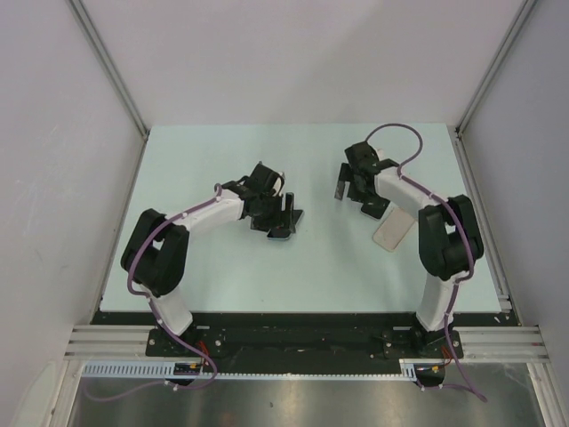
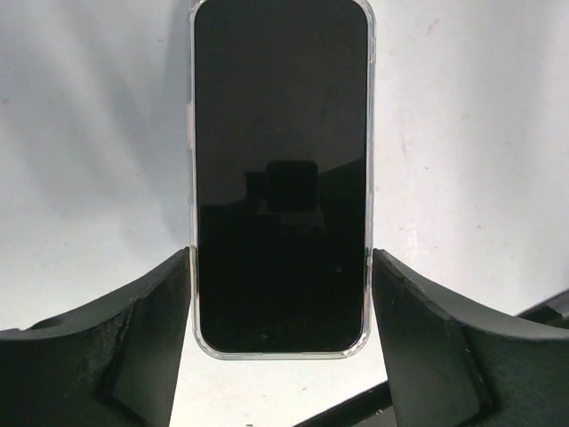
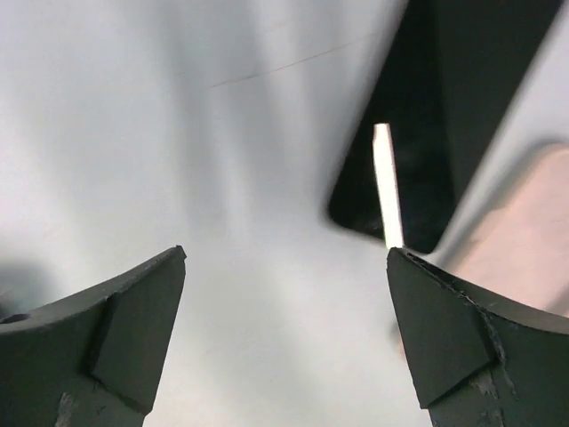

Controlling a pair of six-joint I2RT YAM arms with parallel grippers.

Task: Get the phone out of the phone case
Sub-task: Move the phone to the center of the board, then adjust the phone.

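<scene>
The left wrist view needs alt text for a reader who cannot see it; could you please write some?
A black-screened phone in a clear plastic case is held above a white table, its lower end between the two black fingers of the left hand, which touch its long edges.

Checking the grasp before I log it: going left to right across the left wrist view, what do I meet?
Pincer finger → phone, lying between the two → other pincer finger.
</scene>
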